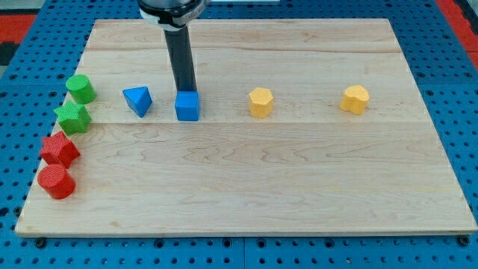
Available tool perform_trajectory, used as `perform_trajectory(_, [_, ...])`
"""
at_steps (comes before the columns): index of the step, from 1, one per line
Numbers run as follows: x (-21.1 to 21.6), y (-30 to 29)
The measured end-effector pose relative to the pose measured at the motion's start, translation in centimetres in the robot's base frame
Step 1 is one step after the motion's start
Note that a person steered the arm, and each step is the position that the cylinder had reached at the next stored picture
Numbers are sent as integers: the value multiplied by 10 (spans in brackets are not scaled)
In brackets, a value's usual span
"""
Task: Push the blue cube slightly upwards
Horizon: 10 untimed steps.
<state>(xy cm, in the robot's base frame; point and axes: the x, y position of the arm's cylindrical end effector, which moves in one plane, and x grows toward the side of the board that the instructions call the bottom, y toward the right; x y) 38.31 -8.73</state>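
The blue cube (187,106) sits on the wooden board (246,179), left of centre in the upper half. My dark rod comes down from the view's top, and my tip (185,91) ends right at the cube's top edge, just behind it; whether it touches the cube I cannot tell. A blue triangular block (137,100) lies a short way to the cube's left.
Two yellow blocks (261,102) (355,99) lie in the same row to the cube's right. At the left edge stand a green cylinder (80,89), a green star-shaped block (73,117), a red block (59,149) and a red cylinder (56,181).
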Motion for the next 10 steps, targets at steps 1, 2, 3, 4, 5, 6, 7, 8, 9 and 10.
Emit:
perform_trajectory(1, [-6, 0])
perform_trajectory(2, [-12, 5])
perform_trajectory(3, [-14, 5])
perform_trajectory(4, [-15, 5])
perform_trajectory(5, [-26, 10])
perform_trajectory(6, [-23, 9])
perform_trajectory(7, [6, 27])
perform_trajectory(8, [53, 21])
perform_trajectory(9, [83, 38])
perform_trajectory(10, [102, -2])
